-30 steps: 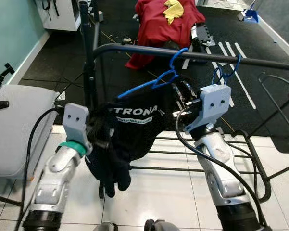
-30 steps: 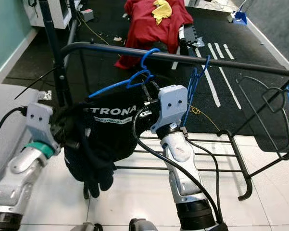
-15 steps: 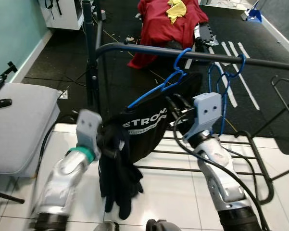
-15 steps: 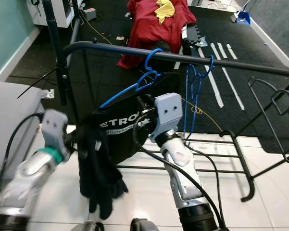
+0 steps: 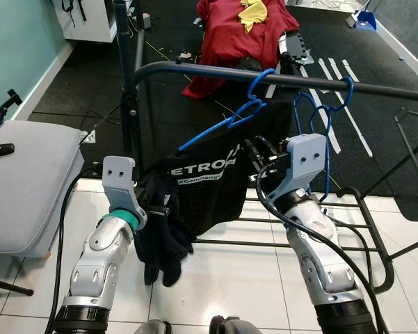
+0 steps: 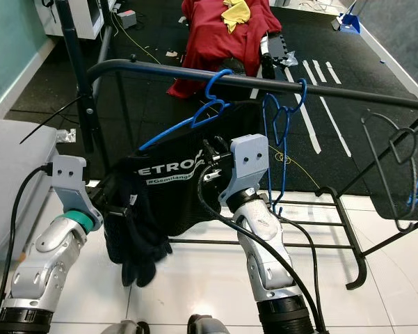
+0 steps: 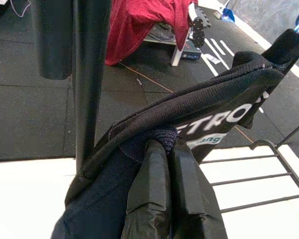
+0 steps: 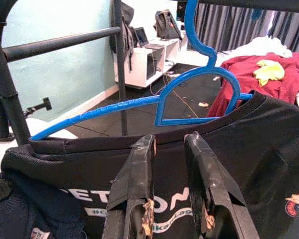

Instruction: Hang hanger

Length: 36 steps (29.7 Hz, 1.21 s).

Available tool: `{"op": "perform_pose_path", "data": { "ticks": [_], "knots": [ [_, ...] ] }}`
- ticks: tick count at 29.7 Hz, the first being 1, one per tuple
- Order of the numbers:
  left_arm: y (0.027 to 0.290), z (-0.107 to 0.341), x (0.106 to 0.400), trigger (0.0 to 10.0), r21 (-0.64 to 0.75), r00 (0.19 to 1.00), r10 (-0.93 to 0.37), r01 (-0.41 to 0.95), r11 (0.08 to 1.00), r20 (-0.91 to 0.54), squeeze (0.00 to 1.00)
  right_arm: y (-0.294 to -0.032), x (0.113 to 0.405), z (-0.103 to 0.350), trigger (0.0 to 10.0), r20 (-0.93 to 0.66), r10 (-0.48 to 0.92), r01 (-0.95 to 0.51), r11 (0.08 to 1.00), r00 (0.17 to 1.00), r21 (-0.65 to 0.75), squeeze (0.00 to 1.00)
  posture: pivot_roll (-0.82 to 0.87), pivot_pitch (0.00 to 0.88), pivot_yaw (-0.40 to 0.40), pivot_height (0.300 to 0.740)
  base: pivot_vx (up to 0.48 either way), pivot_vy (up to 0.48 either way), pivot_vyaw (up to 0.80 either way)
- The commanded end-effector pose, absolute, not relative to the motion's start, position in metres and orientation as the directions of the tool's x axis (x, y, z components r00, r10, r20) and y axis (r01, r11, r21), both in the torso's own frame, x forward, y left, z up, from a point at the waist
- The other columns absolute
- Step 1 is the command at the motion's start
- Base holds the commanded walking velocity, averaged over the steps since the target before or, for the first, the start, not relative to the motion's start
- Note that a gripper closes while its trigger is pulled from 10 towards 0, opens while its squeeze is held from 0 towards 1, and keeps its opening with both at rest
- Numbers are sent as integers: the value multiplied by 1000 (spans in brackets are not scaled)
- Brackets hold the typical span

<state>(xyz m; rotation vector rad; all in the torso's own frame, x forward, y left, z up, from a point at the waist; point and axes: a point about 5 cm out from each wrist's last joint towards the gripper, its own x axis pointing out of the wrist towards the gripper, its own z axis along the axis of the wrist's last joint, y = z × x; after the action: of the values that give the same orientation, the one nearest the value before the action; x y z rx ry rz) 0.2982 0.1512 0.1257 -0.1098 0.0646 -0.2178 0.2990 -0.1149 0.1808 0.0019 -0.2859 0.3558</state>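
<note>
A blue hanger (image 5: 219, 125) carries a black printed T-shirt (image 5: 209, 188), and its hook (image 5: 262, 75) sits over the black rail (image 5: 195, 69). My left gripper (image 5: 156, 209) is low on the left, shut on a dark navy glove beside the rack's upright post (image 7: 89, 74). My right gripper (image 5: 254, 152) is just under the collar. Its fingers (image 8: 137, 169) stand slightly apart in front of the shirt's chest, below the hanger's neck (image 8: 199, 94), with nothing between them.
More blue hangers (image 5: 323, 111) hang on the rail to the right. A red cloth lies over a low table beyond. A grey cushioned seat (image 5: 24, 181) is on my left. The rack's base bars (image 5: 362, 229) cross the white tiles.
My left gripper has barely moved with the glove. The hanger's hook stays on the rail, and the right gripper has barely moved.
</note>
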Motion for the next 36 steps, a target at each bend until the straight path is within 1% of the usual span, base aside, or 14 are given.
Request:
{"op": "perform_pose_path", "data": {
  "ticks": [1,8,23,36],
  "knots": [
    [147,132,297,10000,-118,973,-228,224,967,-21,0,-119,296,177,10000,259,334,-338,941,906,-32,0,-42,81,-18,740,-285,0,0],
    [143,135,299,10000,-128,978,-210,207,970,-14,0,-119,296,177,10000,256,329,-333,942,909,-26,0,-41,83,-18,740,-297,0,0],
    [141,136,298,10000,-123,973,-229,225,966,-18,0,-119,295,176,10000,249,331,-339,941,910,-12,0,-35,78,-15,740,-325,0,0],
    [140,137,298,10000,-106,968,-250,246,964,-22,0,-119,295,176,10000,248,327,-336,942,912,-3,0,-34,64,-11,740,-253,0,0]
  ]
}}
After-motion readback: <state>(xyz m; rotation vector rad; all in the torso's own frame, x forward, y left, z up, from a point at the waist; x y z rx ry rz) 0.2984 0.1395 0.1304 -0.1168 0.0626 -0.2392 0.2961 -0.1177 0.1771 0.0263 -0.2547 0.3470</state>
